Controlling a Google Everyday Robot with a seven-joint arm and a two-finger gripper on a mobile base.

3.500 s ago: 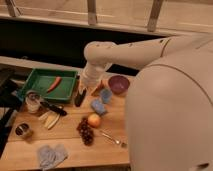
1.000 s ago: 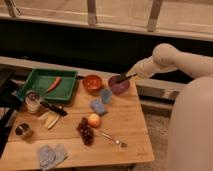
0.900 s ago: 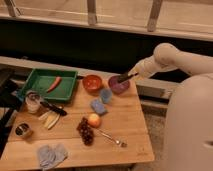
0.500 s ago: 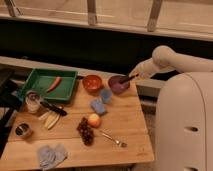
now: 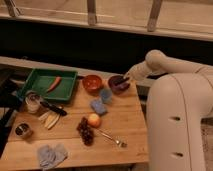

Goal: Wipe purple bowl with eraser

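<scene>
Gripper (image 5: pixel 125 80) positioned at the right rim of the purple bowl (image 5: pixel 118 84), at the far right end of the wooden table (image 5: pixel 125 125), reaching in from the white arm (image 5: pixel 165 64) on the right. A dark shape at its tip, judged to be the eraser (image 5: pixel 122 81), appears pressed into or just over the bowl's hollow; taken as clamped on that block, though the fingers themselves not separable from it.

Key relation: bowl lies directly below and slightly left of the gripper, touching or nearly so. Eraser's long axis seems to run from rim toward centre (uncertain). Judged to be bringing the eraser down to the bowl; first stroke calls for a sweep leftward across the bowl's inside. Risk noted: a light bowl may slide toward the orange bowl (image 5: pixel 92 82), which sits just beside it to the left.

Further out: two blue sponges (image 5: pixel 101 101) near the bowls, toward the camera; an apple (image 5: pixel 94 119) touching a bunch of grapes (image 5: pixel 86 131); a fork (image 5: pixel 111 138); a green tray (image 5: pixel 45 89) at far left; a grey cloth (image 5: pixel 51 154) at the near edge.

Hidden or unclear: bowl's right wall masked by gripper; contact between eraser and bowl not confirmable; robot body cuts off the table's right side.
</scene>
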